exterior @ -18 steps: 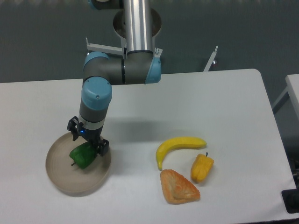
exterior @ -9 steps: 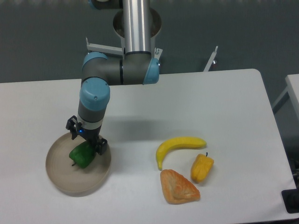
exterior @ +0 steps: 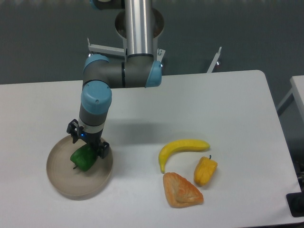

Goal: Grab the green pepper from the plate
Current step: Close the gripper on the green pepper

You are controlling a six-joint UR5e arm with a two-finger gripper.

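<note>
Green pepper is seen in the fixed camera view lying on the plate, in the upper right part of the dish, with its dark stem pointed toward the lower left. The plate is set at the left front of the white table. The gripper is held low over the pepper, its dark fingers placed one at the upper left and one at the right of the fruit. The jaws appear to be still open over the pepper, and actual contact at the pads cannot be confirmed, since the wrist covers the top of the fruit. The pepper has not yet been raised off the dish.

The grasping step is judged to be in hand, with the lift not yet made. Lowering the open jaws further and closing them firmly on the pepper is called for next, since the glossy, lobed skin may slip between the fingers.

Well apart to the right, a banana, a yellow-orange pepper and a croissant-like pastry are laid close together on the table.
</note>
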